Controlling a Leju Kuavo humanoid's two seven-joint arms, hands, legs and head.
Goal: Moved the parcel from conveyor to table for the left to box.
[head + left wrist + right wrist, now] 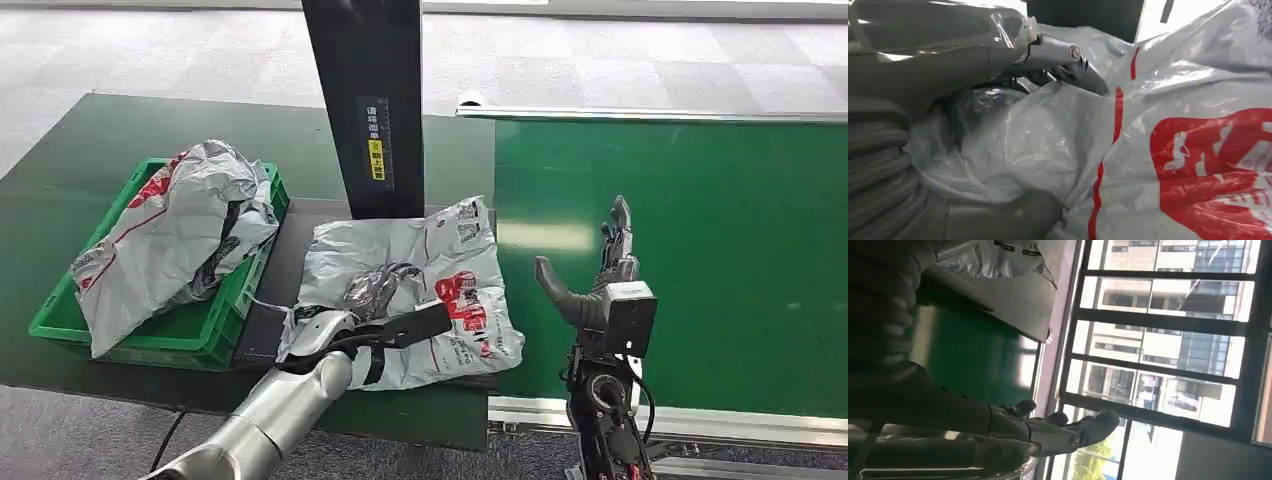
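Parcel [420, 290], a grey plastic mailer with red print, lies on the dark desk [290, 225] at 6 o'clock from the black post [365, 100], just left of the green conveyor [700, 250]. Its long axis runs roughly 9 to 3 o'clock. Left hand [375, 315] sits on the parcel's near-left part, fingers [1068, 60] bunched into crumpled film; in the left wrist view the thumb and fingers pinch a fold, so it holds the parcel. Right hand [600, 290] stands upright over the conveyor at 3 o'clock of the parcel, apart from it, fingers spread, holding nothing. Green crate [215, 320] with another bag [175, 235] lies at 9 o'clock of the parcel, just beside. Left hand is nearer; the crate is a short carry toward 9 o'clock.
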